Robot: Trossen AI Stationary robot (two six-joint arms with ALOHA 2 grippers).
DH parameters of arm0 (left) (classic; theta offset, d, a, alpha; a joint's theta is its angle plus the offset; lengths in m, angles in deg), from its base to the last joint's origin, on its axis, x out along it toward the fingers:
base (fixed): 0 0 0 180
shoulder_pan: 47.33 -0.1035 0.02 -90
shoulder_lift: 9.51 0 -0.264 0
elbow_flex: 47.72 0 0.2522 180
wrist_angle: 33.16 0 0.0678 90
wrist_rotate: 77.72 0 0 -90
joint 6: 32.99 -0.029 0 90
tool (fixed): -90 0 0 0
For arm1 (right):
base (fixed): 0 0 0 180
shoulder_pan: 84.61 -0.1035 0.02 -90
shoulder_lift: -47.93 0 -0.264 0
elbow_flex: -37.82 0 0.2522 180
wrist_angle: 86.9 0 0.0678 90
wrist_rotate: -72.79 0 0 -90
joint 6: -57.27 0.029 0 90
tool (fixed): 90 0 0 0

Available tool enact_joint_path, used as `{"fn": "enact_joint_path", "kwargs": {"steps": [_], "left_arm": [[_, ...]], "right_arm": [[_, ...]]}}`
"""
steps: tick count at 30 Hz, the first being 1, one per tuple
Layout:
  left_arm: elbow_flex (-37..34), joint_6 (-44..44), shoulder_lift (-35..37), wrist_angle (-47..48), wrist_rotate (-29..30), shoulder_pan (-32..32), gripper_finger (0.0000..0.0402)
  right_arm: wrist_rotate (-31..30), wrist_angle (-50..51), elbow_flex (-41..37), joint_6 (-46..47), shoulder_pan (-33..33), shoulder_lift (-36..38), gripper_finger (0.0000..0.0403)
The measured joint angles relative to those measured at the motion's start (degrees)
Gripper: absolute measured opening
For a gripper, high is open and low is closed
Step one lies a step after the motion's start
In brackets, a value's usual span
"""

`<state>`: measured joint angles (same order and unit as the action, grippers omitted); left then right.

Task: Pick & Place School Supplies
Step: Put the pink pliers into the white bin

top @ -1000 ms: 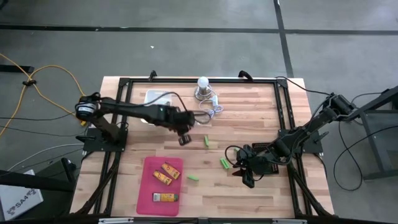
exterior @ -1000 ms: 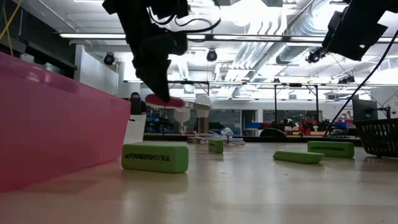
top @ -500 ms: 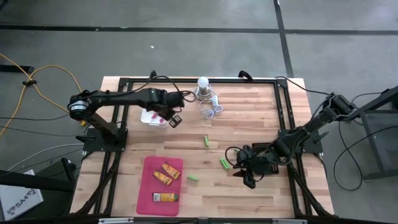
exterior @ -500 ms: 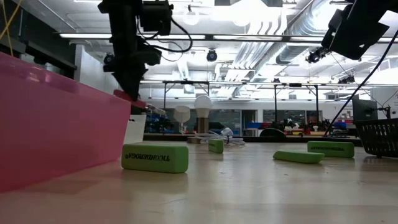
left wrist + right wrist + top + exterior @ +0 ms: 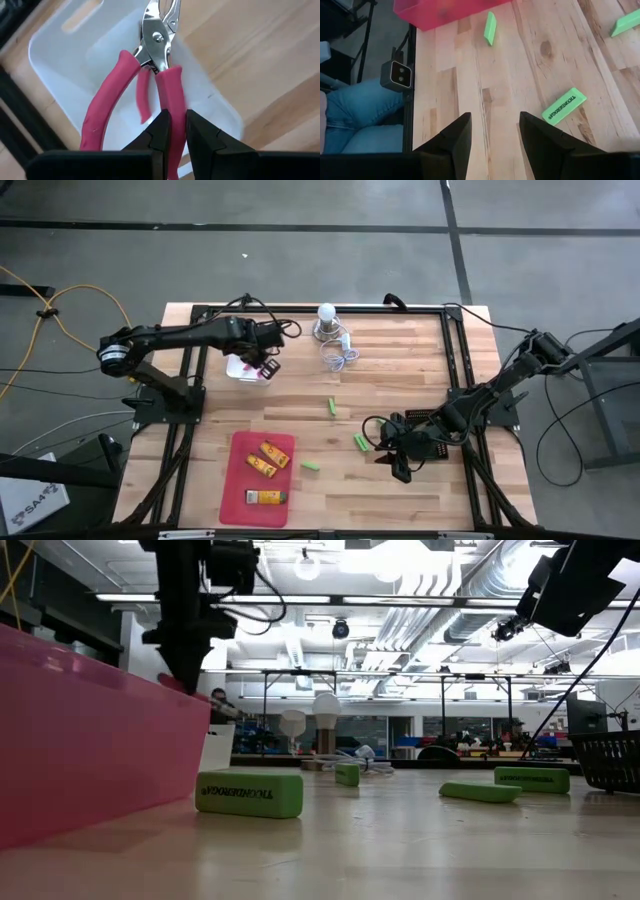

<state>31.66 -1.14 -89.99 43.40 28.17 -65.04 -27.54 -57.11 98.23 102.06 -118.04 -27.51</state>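
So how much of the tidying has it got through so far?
Done, it seems: three orange-yellow pieces lie in the pink tray. In hand: the left gripper is shut on one handle of the pink-handled pliers, holding them over the white bin at the table's far left. Left: four green erasers lie loose on the wood, near the right gripper, which waits open.

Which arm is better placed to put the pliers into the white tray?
Left. Its fingers already grip the pink-handled pliers over the white tray; the right gripper waits far off, empty.
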Motion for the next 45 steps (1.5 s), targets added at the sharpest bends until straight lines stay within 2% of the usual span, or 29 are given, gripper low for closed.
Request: {"fn": "enact_joint_path", "kwargs": {"steps": [7,13,21,30,45], "left_arm": [[-6.5,1.2,0.2,-1.3,0.6,-2.4,0.0041],[-9.7,0.6,0.2,-7.1,0.5,-5.2,0.0041],[-9.7,-0.7,0.2,-12.3,-2.4,-8.4,0.0041],[-9.7,-0.6,0.2,-12.3,-3.4,-9.6,0.0070],[-9.7,-0.6,0.1,-12.3,-3.6,-9.6,0.0074]], "right_arm": [[0.0,0.0,0.0,0.0,0.0,0.0,0.0155],[0.0,0.0,0.0,0.2,0.0,0.0,0.0155],[0.0,-0.4,0.0,0.6,0.0,0.0,0.0155],[0.0,-0.4,0.0,0.6,0.0,0.0,0.0155],[0.0,-0.4,0.0,0.6,0.0,0.0,0.0155]]}}
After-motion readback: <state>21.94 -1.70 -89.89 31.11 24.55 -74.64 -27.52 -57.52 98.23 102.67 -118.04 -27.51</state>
